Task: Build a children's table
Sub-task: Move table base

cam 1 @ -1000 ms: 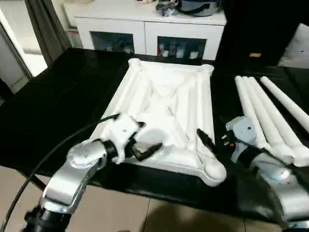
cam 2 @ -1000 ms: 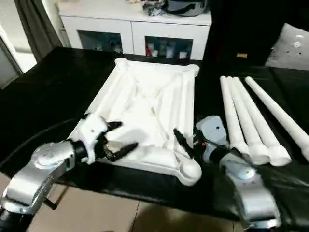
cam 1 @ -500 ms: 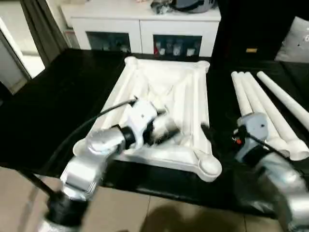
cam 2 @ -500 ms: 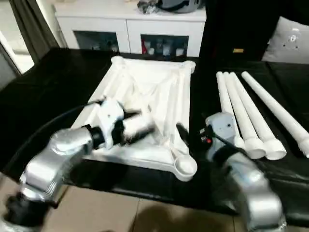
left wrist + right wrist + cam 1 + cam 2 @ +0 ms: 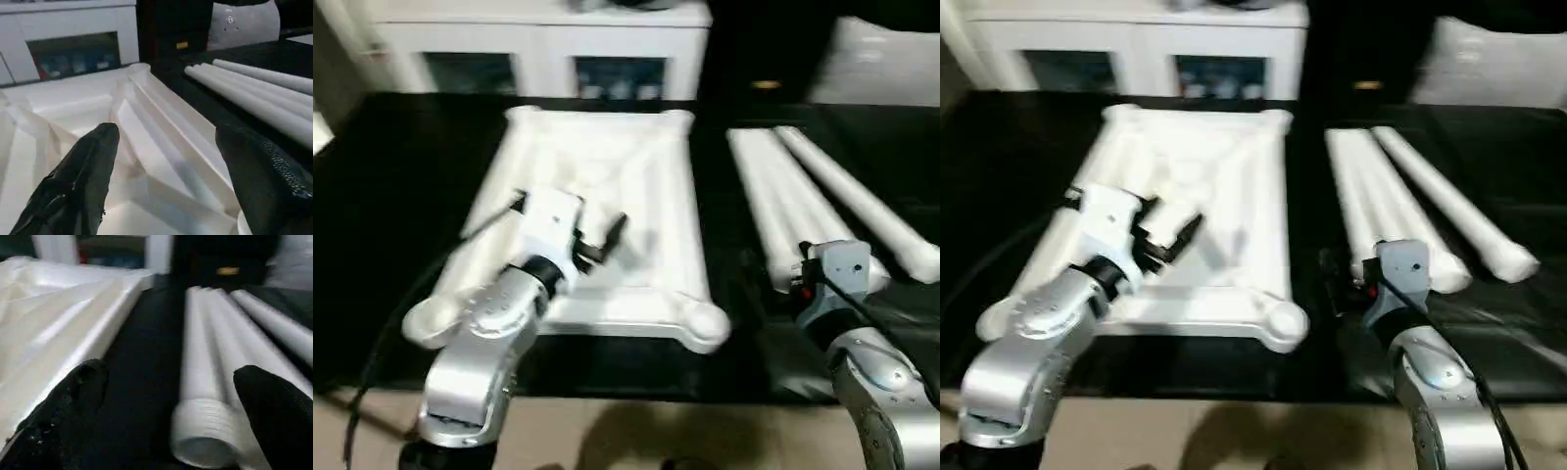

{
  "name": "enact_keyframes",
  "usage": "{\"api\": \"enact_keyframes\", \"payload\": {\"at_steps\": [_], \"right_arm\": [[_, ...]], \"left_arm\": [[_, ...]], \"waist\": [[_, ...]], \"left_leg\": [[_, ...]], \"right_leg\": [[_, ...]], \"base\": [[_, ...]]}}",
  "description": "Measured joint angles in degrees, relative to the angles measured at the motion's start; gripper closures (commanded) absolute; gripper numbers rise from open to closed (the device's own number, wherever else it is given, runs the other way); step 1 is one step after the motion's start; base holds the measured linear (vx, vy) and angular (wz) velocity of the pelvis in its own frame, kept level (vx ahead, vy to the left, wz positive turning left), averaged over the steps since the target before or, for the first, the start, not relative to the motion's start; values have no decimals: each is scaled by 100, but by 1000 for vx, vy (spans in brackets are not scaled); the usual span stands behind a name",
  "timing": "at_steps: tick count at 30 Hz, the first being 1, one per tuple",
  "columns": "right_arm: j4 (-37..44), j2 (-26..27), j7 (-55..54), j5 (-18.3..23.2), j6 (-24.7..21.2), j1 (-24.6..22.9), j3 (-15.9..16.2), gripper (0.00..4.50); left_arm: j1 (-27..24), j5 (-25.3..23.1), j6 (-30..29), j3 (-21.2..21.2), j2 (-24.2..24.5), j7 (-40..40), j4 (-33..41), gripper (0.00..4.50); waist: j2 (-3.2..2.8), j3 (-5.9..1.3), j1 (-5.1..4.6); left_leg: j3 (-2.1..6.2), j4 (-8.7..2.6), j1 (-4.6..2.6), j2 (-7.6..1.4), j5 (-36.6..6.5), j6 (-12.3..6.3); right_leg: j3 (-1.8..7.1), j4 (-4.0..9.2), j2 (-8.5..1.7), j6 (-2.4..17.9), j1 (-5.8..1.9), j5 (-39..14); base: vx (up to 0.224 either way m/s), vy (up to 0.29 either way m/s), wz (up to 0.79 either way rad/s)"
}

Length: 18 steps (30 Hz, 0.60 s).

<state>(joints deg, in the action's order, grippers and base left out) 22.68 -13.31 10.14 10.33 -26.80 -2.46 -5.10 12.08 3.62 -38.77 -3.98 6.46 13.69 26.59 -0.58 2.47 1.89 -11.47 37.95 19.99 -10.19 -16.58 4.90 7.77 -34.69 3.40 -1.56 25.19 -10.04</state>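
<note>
The table top (image 5: pixel 646 196) looked like smooth white plastic with a soft sheen, as did the legs (image 5: pixel 803 201) (one end ridged like a thread). The work surface (image 5: pixel 401 196) was glossy black. The forearms (image 5: pixel 475 357) were brushed silver metal, the fingers (image 5: pixel 274 171) black and finely textured.

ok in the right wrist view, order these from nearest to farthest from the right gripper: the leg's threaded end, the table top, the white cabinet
1. Leg's threaded end: nearest, lying between the open fingers of the right gripper.
2. Table top: next, off beside one finger, across a strip of the black surface.
3. White cabinet: farthest, at the back beyond the top's far edge.
</note>
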Motion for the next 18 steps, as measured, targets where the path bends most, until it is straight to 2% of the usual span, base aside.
{"api": "enact_keyframes", "payload": {"at_steps": [2, 3, 4, 5, 6, 8, 9, 10, 11, 12, 13, 14, 15, 16, 17, 18], "right_arm": [[-28, 120, -154, 6, -13, 108, -64, 0], [-47, 147, -194, 17, -77, 160, -75, 0], [-48, 141, -196, 34, -147, 169, -80, 0], [-51, 138, -191, 57, -224, 189, -80, 0], [-54, 149, -152, 109, -324, 271, -53, 0], [-54, 184, -97, 137, -385, 326, 46, 0], [-73, 196, -120, 66, -325, 324, 161, 0], [-100, 200, -176, -40, -239, 325, 250, 0], [-102, 201, -212, -118, -182, 327, 300, 0], [-104, 179, -232, -220, -123, 330, 343, 0], [-120, 159, -234, -263, -98, 330, 342, 0], [-142, 135, -230, -275, -63, 348, 334, 0], [-144, 94, -234, -325, -32, 379, 320, 0], [-151, 40, -242, -342, -28, 382, 290, 0], [-156, -16, -228, -328, -56, 382, 232, 0], [-155, -38, -209, -314, -80, 391, 170, 0]], "left_arm": [[26, -57, -172, 35, -12, -107, 143, 87], [92, -108, -288, 58, -29, -190, 225, 87], [172, -122, -375, 82, -72, -261, 294, 87], [213, -134, -460, 113, -141, -346, 382, 87], [220, -138, -603, 179, -238, -483, 495, 87], [249, -139, -775, 213, -302, -616, 617, 87], [249, -160, -893, 189, -269, -655, 700, 87], [249, -184, -990, 157, -214, -655, 758, 87], [249, -210, -1032, 145, -162, -655, 803, 87], [259, -234, -1092, 164, -110, -660, 877, 87], [261, -234, -1164, 150, -109, -659, 927, 87], [264, -234, -1233, 124, -118, -659, 975, 87], [296, -232, -1331, 77, -159, -661, 1005, 87], [354, -227, -1403, 19, -194, -662, 1011, 87], [434, -222, -1481, -54, -259, -666, 1020, 87], [501, -199, -1570, -174, -286, -665, 1067, 87]], "waist": [[26, 10, -34], [71, 35, -28], [90, 53, -72], [126, 48, -90], [132, 50, -124], [121, 49, -175], [101, 59, -187], [82, 60, -185], [73, 55, -182], [87, 40, -168], [114, 23, -164], [161, -5, -148], [212, -33, -168], [256, -45, -145], [273, -38, -91], [260, -33, -76]], "left_leg": [[0, 43, 0, 2, -58, -46], [63, 56, 36, 17, -73, -57], [181, 45, 53, 69, -69, -60], [200, 45, 40, 74, -63, -66], [220, 46, 40, 89, -44, -91], [262, 35, 36, 96, -21, -116], [319, 17, 18, 83, 7, -130], [342, -10, -5, 43, 37, -156], [358, -27, -14, 4, 52, -137], [388, -43, -14, -47, 76, -108], [412, -43, -9, -76, 84, -97], [415, -42, -5, -95, 83, -98], [432, -35, 26, -92, 95, -173], [414, 182, 164, -17, 18, -747], [416, 526, 297, 50, -81, -1166], [414, 712, 347, 247, -98, -1134]], "right_leg": [[113, 21, 74, -14, 25, 57], [132, 30, 59, -11, 20, 90], [80, 42, 3, -11, 8, 91], [47, 61, -24, -7, 6, 96], [-28, 68, -85, -1, -18, 99], [-147, 101, -131, 39, -67, 95], [-319, 150, -201, 110, -128, 107], [-535, 162, -299, 215, -141, 97], [-762, 124, -412, 365, -145, 53], [-1020, -52, -532, 567, -120, -74], [-1084, -192, -598, 702, -120, -182], [-1172, -255, -653, 703, -90, -255], [-1198, -346, -644, 723, -65, -322], [-1168, -325, -601, 657, -58, -326], [-1184, -293, -584, 623, -67, -295], [-1220, -220, -530, 562, -139, -245]], "base": [[-34, 0, -34], [-35, 45, -34], [0, 0, 0], [0, 0, 0], [-23, 30, 23], [-12, 17, 20], [2, -2, 27], [10, -43, 22], [10, -43, 22], [26, -95, 14], [40, -135, 9], [40, -135, 9], [32, -176, 6], [1, -162, 5], [1, -162, 5], [-18, -143, -6]]}}
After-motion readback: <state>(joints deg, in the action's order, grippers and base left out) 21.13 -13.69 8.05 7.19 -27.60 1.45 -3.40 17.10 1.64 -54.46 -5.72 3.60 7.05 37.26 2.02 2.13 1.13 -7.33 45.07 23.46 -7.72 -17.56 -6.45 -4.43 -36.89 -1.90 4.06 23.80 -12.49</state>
